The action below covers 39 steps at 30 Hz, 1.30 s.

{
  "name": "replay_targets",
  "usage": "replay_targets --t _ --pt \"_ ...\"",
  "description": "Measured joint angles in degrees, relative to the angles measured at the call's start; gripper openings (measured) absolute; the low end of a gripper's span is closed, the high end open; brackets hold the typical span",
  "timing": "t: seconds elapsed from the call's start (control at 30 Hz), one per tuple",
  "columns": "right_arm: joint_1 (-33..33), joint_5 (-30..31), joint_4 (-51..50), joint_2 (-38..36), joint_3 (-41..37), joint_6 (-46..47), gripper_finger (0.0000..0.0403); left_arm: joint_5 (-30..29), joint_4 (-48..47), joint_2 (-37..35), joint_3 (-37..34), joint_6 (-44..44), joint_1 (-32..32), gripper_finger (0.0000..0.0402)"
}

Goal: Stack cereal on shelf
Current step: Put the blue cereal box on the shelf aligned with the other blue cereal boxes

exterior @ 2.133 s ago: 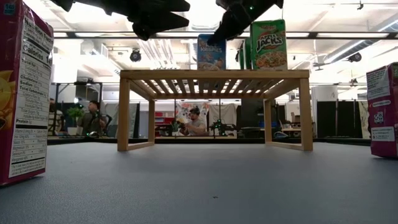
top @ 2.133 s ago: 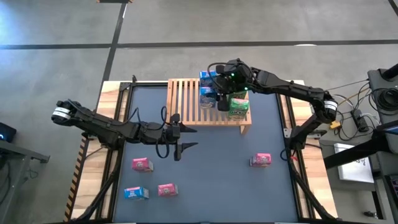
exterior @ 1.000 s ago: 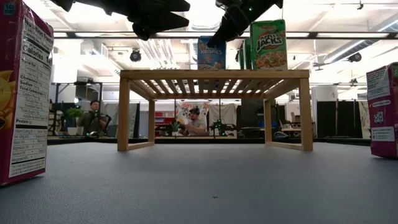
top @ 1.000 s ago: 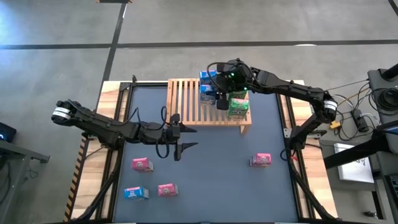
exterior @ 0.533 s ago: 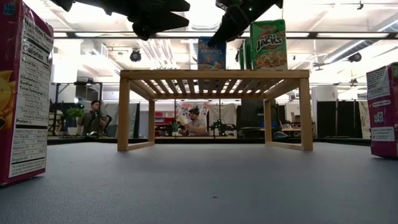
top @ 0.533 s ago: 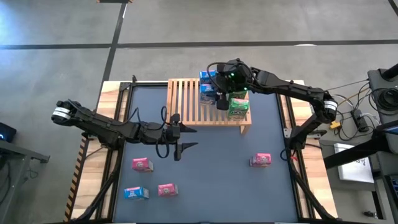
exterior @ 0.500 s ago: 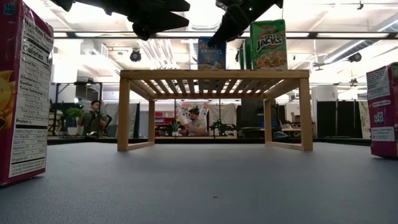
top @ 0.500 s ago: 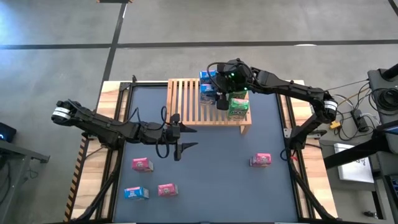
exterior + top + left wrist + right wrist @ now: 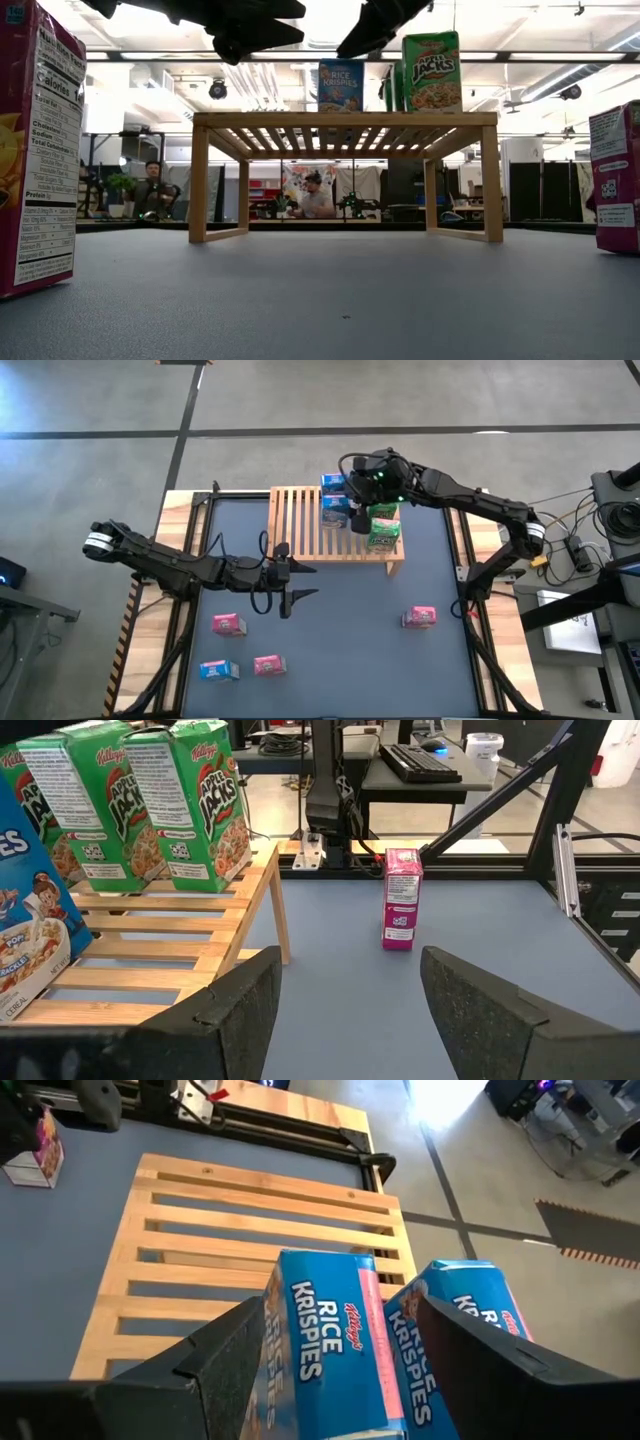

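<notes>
On the slatted wooden shelf (image 9: 300,525) stand two blue cereal boxes (image 9: 336,498) and three green ones (image 9: 383,530), upright on their bases. My right gripper (image 9: 340,1308) hovers open just above the nearer blue box (image 9: 322,1350), one finger over each side, touching nothing. Three pink boxes (image 9: 229,624) and a blue one (image 9: 218,671) stand on the dark table. My left gripper (image 9: 305,581) waits open over the table in front of the shelf's near left corner.
One pink box (image 9: 419,617) stands alone near the table's right side; the other loose boxes cluster at the near left. The shelf's left half (image 9: 200,1250) is bare slats. People sit in the room beyond the table (image 9: 315,195).
My right gripper has risen off the top of the nearer blue box and now stands clear above it. The box stays upright on the shelf.
</notes>
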Motion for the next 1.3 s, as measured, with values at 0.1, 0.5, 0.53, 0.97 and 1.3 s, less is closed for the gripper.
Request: replay_targets --t 0.1,0.5,0.53,0.97,1.3 --pt "0.16 -0.02 0.0 -0.74 0.01 0.28 0.0255 0.0 0.0 0.0 0.0 0.0 0.0 0.0223" --pt "2.23 -0.02 -0.16 -5.21 0.09 0.96 0.0255 0.01 0.0 0.43 0.02 0.0 0.0 0.0223" --pt "2.81 -0.06 -0.11 -5.59 0.09 1.38 0.0255 0.02 -0.01 0.62 0.02 -0.02 0.04 0.0223" --pt "14.36 -0.43 -0.78 -8.0 -1.64 2.9 0.0246 0.02 0.0 1.09 0.02 -0.02 0.28 0.0223" --pt "20.55 -0.2 2.4 -13.15 -12.45 7.03 0.0247 0.64 -1.76 0.59 0.02 -2.55 0.06 0.0223"
